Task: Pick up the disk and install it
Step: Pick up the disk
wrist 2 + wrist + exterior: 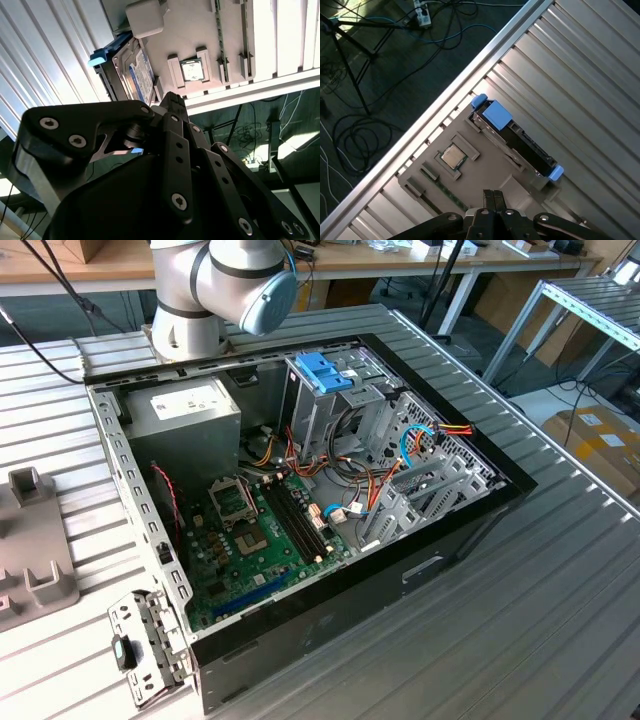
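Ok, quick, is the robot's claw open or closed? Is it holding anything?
Gripper: closed, holding nothing. The disk lies in the grey holder.

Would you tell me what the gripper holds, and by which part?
Nothing; the gripper is empty, apart from the disk resting in the grey holder.

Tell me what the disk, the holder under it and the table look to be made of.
The disk: dark, metal-looking body with a sheen, in a light blue carrier that looks like matte moulded plastic. The holder: beige and matte with soft moulded edges, probably plastic. The table: ribbed silvery slats with glare, likely aluminium.
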Motion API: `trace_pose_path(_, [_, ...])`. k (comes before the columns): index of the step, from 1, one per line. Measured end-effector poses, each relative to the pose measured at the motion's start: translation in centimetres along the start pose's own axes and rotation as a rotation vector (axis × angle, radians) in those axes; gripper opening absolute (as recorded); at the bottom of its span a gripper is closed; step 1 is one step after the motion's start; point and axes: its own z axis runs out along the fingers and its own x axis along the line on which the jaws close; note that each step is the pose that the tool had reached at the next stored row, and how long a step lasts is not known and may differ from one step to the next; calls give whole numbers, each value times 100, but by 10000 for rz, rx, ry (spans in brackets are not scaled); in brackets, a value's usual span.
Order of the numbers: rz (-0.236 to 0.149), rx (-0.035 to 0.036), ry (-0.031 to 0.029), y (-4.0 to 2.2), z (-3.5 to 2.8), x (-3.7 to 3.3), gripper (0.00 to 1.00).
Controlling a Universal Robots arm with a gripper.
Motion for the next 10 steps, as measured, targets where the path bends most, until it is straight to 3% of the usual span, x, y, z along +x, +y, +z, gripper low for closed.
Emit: trace_pose_path(10, [-130, -3, 5, -3, 0, -3, 11])
